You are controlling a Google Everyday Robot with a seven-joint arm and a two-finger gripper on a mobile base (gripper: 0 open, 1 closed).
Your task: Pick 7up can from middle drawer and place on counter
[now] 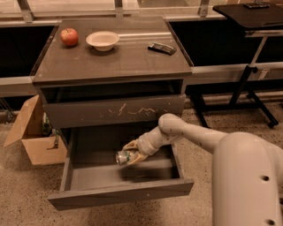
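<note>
The 7up can [122,157], silvery with a green and white label, lies sideways between the fingers of my gripper [131,154]. The gripper is shut on the can and holds it a little above the grey floor of the open middle drawer [95,177], left of the drawer's middle. A shadow lies on the floor under the can. My pale arm reaches into the drawer from the right. The grey-brown counter [124,62] tops the cabinet above.
On the counter are a red apple [69,36], a white bowl [102,40] and a small black device [162,48]. The shut upper drawer front [115,111] with pale scratches overhangs the open drawer. A cardboard box [32,132] stands at the left, a black table [247,13] at the right.
</note>
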